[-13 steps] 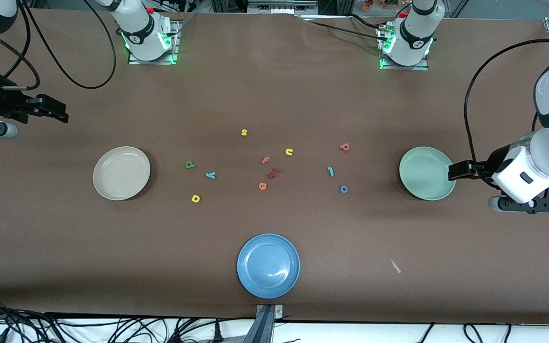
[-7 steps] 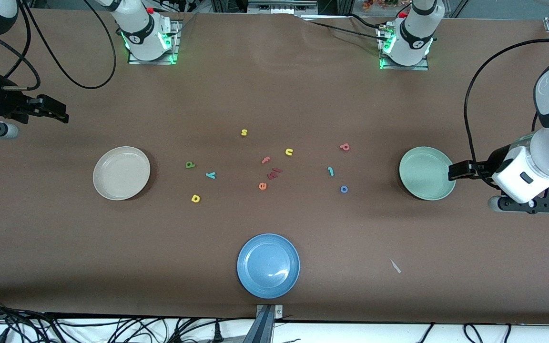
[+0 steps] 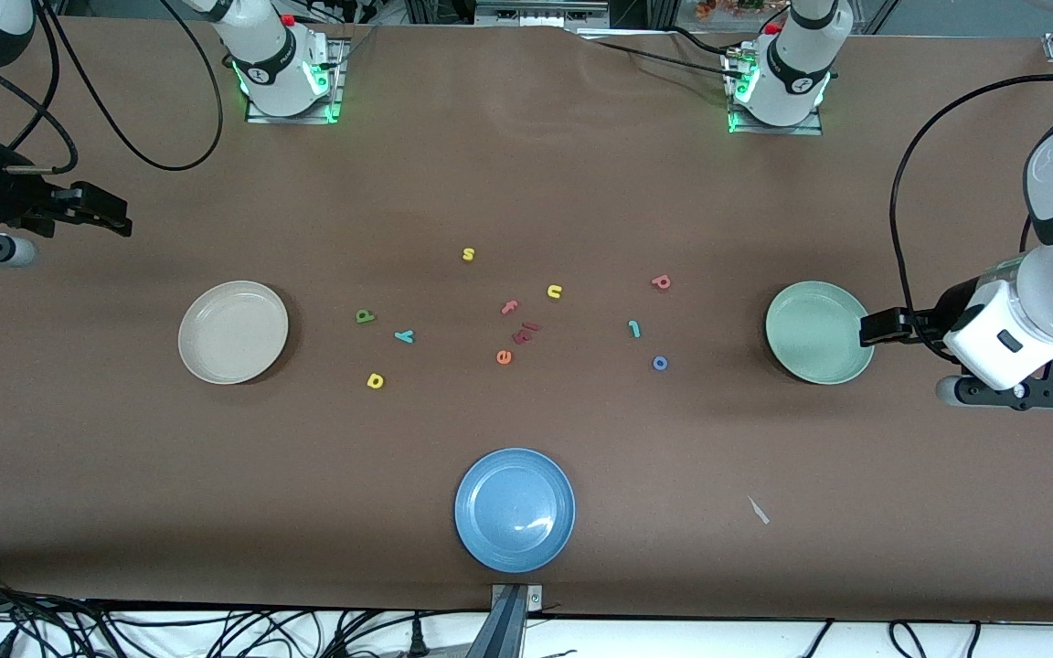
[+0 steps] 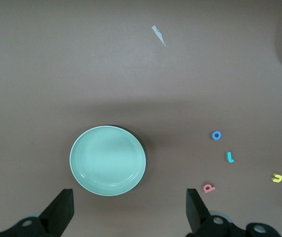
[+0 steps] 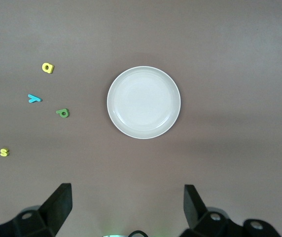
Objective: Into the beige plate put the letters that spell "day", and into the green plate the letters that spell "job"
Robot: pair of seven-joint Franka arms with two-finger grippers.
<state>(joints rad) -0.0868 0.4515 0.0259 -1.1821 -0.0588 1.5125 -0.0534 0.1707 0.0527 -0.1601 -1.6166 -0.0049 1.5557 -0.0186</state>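
**Both grippers wide and empty, all letters loose on the table**

The round cream-beige plate [image 3: 233,331] sits on the brown table [image 3: 526,475] toward the right arm's end, with nothing in it. Using this plate as the landmark: the dark green foam "d" [image 3: 365,316] lies nearest it, toward the middle of the table; the teal foam "y" [image 3: 404,336] is just past that, and the yellow foam "a" [image 3: 375,381] lies a little nearer the front camera than both.

The round pale mint-green plate [image 3: 817,331], also bare, sits well apart toward the left arm's end. Between the two plates, on the green plate's side, lie the pinkish-red foam "b" [image 3: 661,282], the teal foam "j" [image 3: 634,329] and the blue foam ring "o" [image 3: 660,364].

A small cluster of other letters [image 3: 517,334] lies mid-table; some are too small to read surely.

The right gripper [image 5: 126,207] hangs over the table beside the beige plate, fingers spread wide, holding nothing. The left gripper [image 4: 129,210] hangs at the green plate's edge, likewise spread wide and empty.
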